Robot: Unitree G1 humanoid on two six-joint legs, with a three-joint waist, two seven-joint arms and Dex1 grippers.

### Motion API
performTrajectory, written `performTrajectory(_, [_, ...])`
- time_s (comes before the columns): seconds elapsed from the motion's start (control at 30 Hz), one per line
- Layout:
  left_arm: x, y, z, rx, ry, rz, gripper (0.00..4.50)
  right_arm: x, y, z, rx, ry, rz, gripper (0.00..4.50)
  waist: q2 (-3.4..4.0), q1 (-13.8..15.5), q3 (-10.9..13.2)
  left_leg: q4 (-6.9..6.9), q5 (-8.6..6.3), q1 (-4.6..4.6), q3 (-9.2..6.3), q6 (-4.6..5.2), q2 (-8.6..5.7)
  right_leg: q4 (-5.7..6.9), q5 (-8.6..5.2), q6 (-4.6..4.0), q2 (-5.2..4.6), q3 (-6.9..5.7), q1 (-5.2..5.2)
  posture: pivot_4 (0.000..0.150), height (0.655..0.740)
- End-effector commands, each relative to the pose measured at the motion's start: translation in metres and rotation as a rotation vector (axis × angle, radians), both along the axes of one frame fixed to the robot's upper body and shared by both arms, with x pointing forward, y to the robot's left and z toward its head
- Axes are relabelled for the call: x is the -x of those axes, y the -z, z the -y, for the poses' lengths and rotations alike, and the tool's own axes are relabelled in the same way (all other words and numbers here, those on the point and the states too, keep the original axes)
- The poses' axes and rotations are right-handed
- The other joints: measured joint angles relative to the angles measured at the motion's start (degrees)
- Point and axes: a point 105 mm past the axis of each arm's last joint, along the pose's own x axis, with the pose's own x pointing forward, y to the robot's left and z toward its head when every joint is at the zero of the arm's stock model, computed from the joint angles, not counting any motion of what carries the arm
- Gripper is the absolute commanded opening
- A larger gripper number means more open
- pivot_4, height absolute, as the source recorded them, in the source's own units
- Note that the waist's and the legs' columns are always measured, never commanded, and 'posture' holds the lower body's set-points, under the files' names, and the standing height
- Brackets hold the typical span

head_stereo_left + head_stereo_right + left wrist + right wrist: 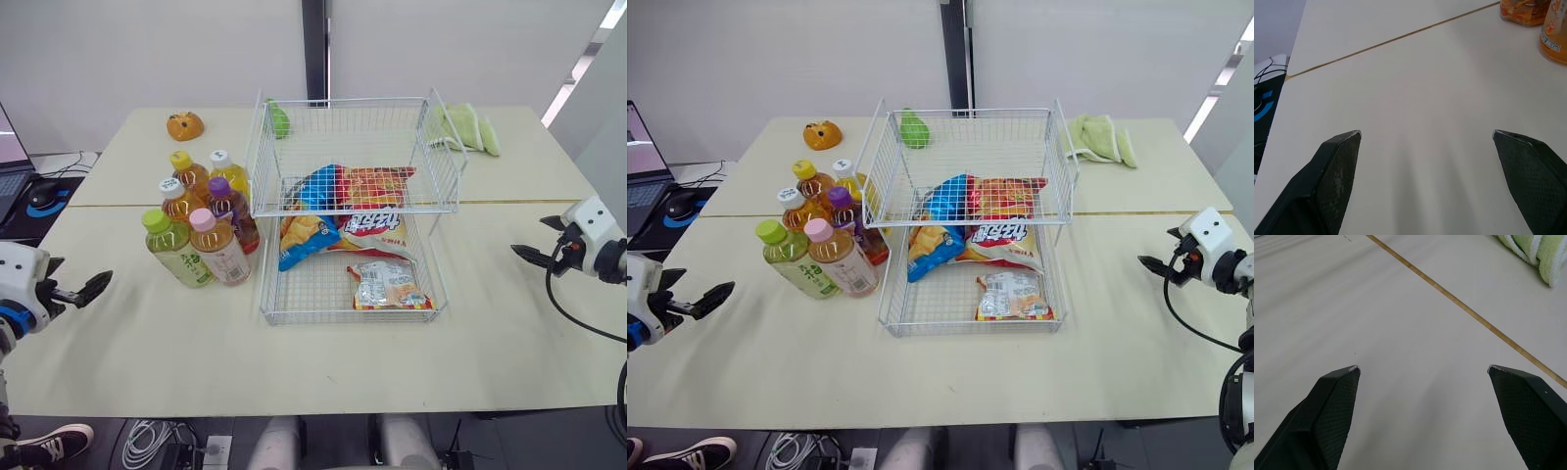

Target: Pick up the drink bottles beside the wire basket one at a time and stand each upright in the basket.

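Green towel (1541, 253) ahead of right fingers (1327, 421)

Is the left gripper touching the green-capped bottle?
Apart. The left eye view shows bare table between the open left gripper and the green-capped bottle.

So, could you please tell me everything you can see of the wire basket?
The wire basket is white metal mesh in two open-topped tiers, the upper one set further back. It stands level in the middle of the table with snack bags lying inside. Bottles stand close beside it on the robot's left.
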Motion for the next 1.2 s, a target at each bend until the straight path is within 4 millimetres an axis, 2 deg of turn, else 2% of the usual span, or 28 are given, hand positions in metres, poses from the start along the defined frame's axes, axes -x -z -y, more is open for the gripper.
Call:
performTrajectory(0.03, [0.0, -0.015, -0.004, -0.021, -0.004, 0.04, 4.47, 0.002, -0.016, 0.009, 0.018, 0.013, 0.048, 4.5, 0.0, 0.0, 0.0, 0.0, 0.0, 0.0, 0.0, 0.0, 0.0, 0.0, 0.0, 0.0, 0.0, 0.0, 0.0, 0.15, 0.74])
performTrajectory(1.03, [-0.007, -0.021, -0.008, -0.036, -0.029, 0.071, 4.47, 0.009, -0.014, 0.014, 0.023, 0.025, 0.039, 4.5, 0.0, 0.01, 0.0, 0.0, 0.0, 0.03, 0.15, 0.01, 0.04, 0.0, 0.07, 0.0, 0.03, 0.11, -0.03, 0.15, 0.74])
performTrajectory(1.2, [-0.006, -0.022, -0.011, -0.032, -0.061, 0.093, 4.47, 0.004, -0.025, 0.011, 0.009, 0.027, 0.089, 4.5, 0.0, 0.02, 0.0, 0.0, 0.0, 0.03, 0.15, 0.01, 0.04, 0.0, 0.07, 0.0, 0.03, 0.11, -0.03, 0.15, 0.74])
